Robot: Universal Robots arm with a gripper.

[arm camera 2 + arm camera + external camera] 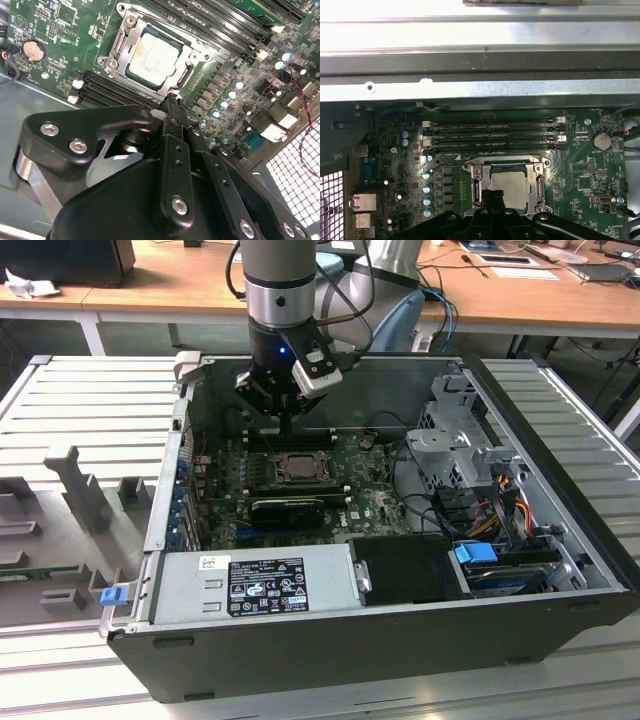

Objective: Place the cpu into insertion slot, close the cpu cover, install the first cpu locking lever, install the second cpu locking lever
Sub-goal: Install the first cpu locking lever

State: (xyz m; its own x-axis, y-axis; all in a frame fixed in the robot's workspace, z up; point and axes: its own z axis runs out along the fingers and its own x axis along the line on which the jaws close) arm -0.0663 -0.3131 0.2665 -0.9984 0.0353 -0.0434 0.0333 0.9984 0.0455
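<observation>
The cpu point(155, 56) lies flat in its socket on the green motherboard, pale and square. The cpu cover point(192, 50) is down around it, and the chip shows through the cover's window. My gripper point(172, 102) is shut, with its narrow black tip at the socket's edge beside the cover frame; I cannot tell whether it touches a lever. In the first wrist view the cpu point(512, 185) and the cover point(477, 185) sit just beyond my gripper point(491, 200). In the exterior view my gripper point(288, 425) hangs right over the cpu point(298, 468) inside the open computer case.
Long memory slots point(490, 135) run beside the socket, close to the case's metal wall point(470, 65). A coin cell point(35, 50) sits on the board. A power supply point(255, 585), a drive cage point(455, 435) and cables point(480, 510) crowd the case.
</observation>
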